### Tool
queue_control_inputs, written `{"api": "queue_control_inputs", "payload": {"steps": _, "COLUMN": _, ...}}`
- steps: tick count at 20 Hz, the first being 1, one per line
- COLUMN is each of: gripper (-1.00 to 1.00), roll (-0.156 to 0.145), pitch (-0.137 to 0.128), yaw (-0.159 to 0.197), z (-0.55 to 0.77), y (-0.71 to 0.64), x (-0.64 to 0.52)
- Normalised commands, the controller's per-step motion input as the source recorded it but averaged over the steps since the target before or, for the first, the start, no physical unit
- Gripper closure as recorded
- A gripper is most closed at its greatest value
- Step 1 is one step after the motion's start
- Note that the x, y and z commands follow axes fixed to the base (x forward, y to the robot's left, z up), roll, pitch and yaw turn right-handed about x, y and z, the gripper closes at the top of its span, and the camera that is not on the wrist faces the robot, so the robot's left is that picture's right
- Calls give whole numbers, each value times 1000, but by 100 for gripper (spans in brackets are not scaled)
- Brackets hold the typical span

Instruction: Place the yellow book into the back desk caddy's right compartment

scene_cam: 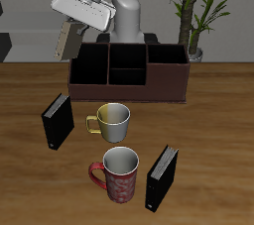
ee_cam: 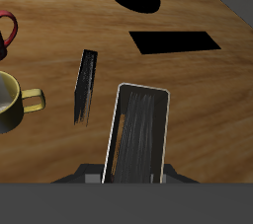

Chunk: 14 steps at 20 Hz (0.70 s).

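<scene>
My gripper [scene_cam: 71, 29] is shut on the yellow book [scene_cam: 66, 43] and holds it on end, slightly tilted, in the air. The book hangs just outside the end of the back desk caddy [scene_cam: 129, 88], above its rim level. The caddy's dark undivided end section [scene_cam: 89, 67], the left compartment, is the one closest to the book. In the wrist view the held book [ee_cam: 138, 134] fills the space between my fingers [ee_cam: 95, 176]. The caddy is out of that view.
A black book [scene_cam: 58, 122] stands in front of the caddy and also shows in the wrist view [ee_cam: 86, 85]. A yellow-handled mug [scene_cam: 113, 120], a red mug [scene_cam: 117, 174] and another black book [scene_cam: 162, 177] stand nearer the front edge. A potted plant [scene_cam: 193, 11] stands behind.
</scene>
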Motion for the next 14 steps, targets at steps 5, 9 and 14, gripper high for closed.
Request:
{"api": "queue_control_inputs", "payload": {"steps": 5, "gripper": 100, "roll": 30, "pitch": 8, "yaw": 42, "z": 168, "y": 304, "x": -146}}
{"api": "queue_control_inputs", "payload": {"steps": 9, "gripper": 100, "roll": 54, "pitch": -22, "yaw": 67, "z": 213, "y": 492, "x": -209}}
{"api": "queue_control_inputs", "payload": {"steps": 14, "gripper": 100, "roll": 41, "pitch": 20, "yaw": 35, "z": 140, "y": 361, "x": -139}}
